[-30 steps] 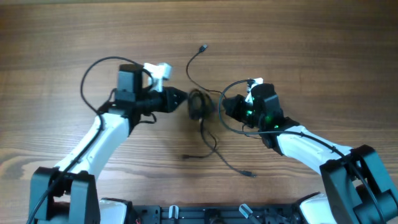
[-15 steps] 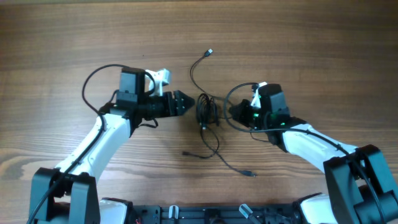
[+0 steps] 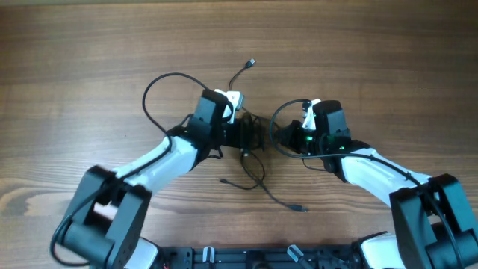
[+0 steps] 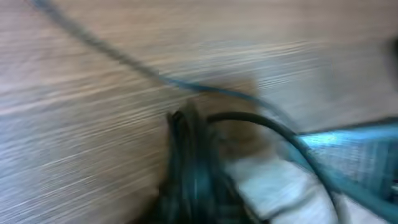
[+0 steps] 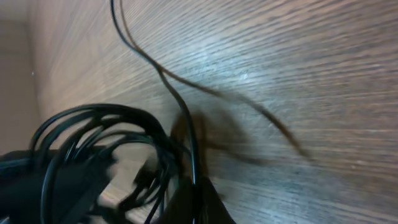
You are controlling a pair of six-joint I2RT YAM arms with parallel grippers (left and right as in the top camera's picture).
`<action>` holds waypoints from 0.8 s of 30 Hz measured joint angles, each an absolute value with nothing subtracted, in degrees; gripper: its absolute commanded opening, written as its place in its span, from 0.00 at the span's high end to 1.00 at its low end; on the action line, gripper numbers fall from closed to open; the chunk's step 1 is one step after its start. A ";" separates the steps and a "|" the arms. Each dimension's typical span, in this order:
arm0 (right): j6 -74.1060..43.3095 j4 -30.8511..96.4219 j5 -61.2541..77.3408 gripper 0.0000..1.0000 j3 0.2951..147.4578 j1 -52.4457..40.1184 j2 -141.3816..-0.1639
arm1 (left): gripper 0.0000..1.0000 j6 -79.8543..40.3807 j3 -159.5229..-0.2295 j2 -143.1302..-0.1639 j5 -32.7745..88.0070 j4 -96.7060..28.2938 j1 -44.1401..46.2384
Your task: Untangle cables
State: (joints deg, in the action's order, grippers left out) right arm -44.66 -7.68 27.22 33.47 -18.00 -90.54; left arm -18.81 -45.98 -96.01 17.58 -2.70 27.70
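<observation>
The cables (image 3: 252,134) are thin black cords, wound into a small dark bundle at the table's middle. One loose strand runs up to a plug (image 3: 252,62), and two trail down toward the front (image 3: 300,209). My left gripper (image 3: 239,134) presses against the bundle's left side. The left wrist view is blurred, with the bundle (image 4: 186,155) right at the nearly shut left gripper (image 4: 199,214). From the right side, my right gripper (image 3: 278,135) is shut on a strand. In the right wrist view that strand (image 5: 194,155) runs into the right gripper (image 5: 199,208), with the coils (image 5: 93,149) to its left.
Each arm's own thick black wire loops above it, the left loop (image 3: 160,86) and the right loop (image 3: 287,108). A black rail (image 3: 246,258) lines the table's front edge. Bare wood (image 3: 373,60) lies around the bundle.
My left arm has swung right, from well left of the bundle onto it; its jaws opened on the way and are nearly shut now. The right arm has hardly moved since half a second ago.
</observation>
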 measured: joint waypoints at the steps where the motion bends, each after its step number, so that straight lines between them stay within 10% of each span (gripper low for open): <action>1: -43.79 -7.64 27.66 0.96 33.47 -17.91 -90.54 | 0.96 -18.81 -45.98 -96.18 15.70 -3.79 27.33; 10: -36.29 4.21 36.05 0.94 33.67 0.86 -80.12 | 0.96 -26.83 -45.91 -73.43 14.68 -19.92 -2.35; 15: -35.73 5.21 36.27 0.29 33.67 8.84 -77.12 | 0.96 -26.39 -45.91 -71.22 24.82 -19.07 -12.32; 24: -18.46 -2.55 54.15 0.26 33.56 -6.79 -77.12 | 0.96 -13.28 -45.91 -71.24 42.74 -19.11 -0.75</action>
State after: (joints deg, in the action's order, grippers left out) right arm -18.46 -2.55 54.15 33.56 -6.79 -77.12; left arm -13.28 -45.91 -71.24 42.74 -19.11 -0.75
